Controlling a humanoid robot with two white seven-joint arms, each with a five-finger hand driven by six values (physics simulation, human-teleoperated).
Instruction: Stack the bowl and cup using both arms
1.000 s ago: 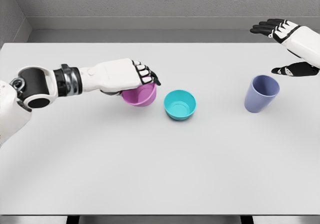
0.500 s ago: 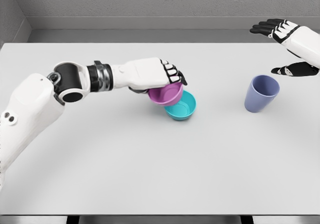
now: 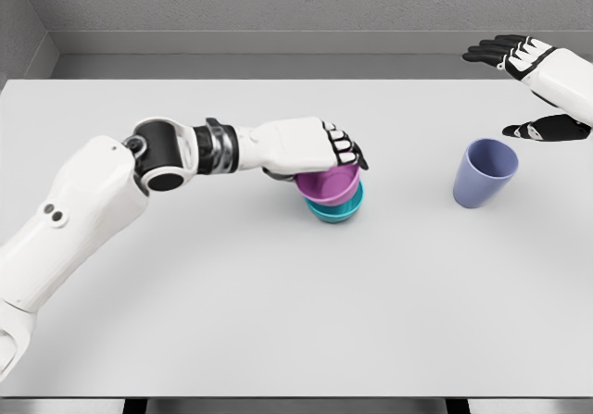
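Purple bowl (image 3: 327, 183): we hold it in our left hand (image 3: 310, 147), just above teal bowl (image 3: 335, 210)
Cup (image 3: 485, 172): unstacked, right hand (image 3: 537, 90) spread, empty

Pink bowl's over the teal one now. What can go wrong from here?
1. The left hand grips the pink bowl by its rim; opening could tip it in the teal bowl.
2. Pulling back may drag both bowls.
3. The right hand hovers open beside the purple cup; a sideways approach could topple it.
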